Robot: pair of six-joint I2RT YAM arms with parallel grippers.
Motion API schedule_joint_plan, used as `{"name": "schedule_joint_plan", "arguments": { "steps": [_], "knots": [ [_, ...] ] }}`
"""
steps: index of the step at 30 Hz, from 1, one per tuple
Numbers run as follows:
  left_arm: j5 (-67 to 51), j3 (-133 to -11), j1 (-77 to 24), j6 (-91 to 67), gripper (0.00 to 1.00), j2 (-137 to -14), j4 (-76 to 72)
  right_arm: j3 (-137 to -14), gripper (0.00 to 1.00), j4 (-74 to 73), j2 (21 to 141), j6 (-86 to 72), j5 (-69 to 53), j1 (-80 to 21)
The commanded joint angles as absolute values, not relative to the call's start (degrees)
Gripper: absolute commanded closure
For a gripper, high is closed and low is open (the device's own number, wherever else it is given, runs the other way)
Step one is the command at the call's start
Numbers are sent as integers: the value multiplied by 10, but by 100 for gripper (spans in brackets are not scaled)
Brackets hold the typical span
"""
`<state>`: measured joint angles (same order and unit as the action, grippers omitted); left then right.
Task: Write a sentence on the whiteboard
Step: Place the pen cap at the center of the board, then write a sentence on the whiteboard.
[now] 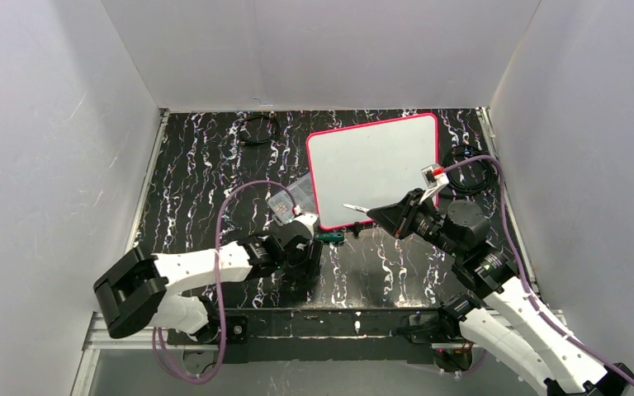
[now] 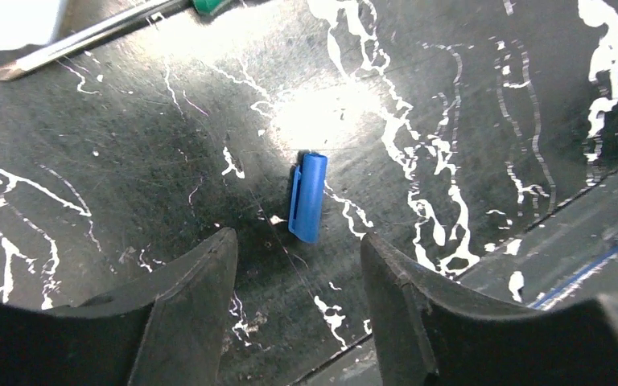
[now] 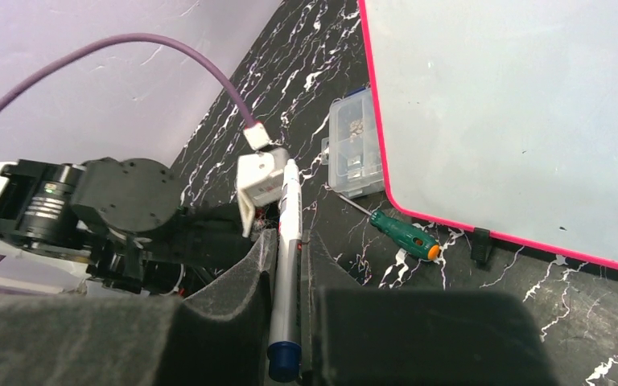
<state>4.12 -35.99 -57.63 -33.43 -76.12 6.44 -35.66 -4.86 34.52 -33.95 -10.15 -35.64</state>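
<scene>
Pink-rimmed whiteboard (image 1: 376, 169) lies just beyond right end effector (image 1: 384, 216) pinching marker (image 3: 290, 201); left end effector (image 2: 298, 240) spread over cap (image 2: 308, 197).

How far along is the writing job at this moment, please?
Done: the small blue plastic pen cap is off, lying on the black marbled table below the open left fingers. In hand: the right fingers clamp the white marker with a blue end. To do: the pink-rimmed rectangular whiteboard is blank, so the whole sentence remains.

One whiteboard (image 1: 373, 169), one marker (image 3: 287, 241), one blue cap (image 2: 308, 197), one screwdriver (image 3: 406, 236), one clear box (image 3: 354, 145), two black cable coils (image 1: 257, 130).
</scene>
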Motion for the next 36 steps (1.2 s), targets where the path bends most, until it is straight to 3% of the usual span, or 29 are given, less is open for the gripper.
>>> {"name": "schedule_joint_plan", "arguments": {
  "steps": [1, 7, 14, 19, 36],
  "knots": [
    [64, -358, -570, -342, 41, -689, 101, -355, 99, -53, 335, -323, -90, -354],
    [45, -409, -550, -328, 26, -625, 171, -359, 99, -66, 328, -315, -72, -354],
    [-78, -527, -447, -269, 22, -585, 277, -371, 99, -89, 316, -292, -62, -354],
    [-150, -628, -376, -194, 21, -621, 335, -379, 99, -97, 324, -287, -74, -354],
    [-451, -701, -137, -131, 23, -783, 99, -391, 99, -59, 373, -270, -101, -354]
  ]
}}
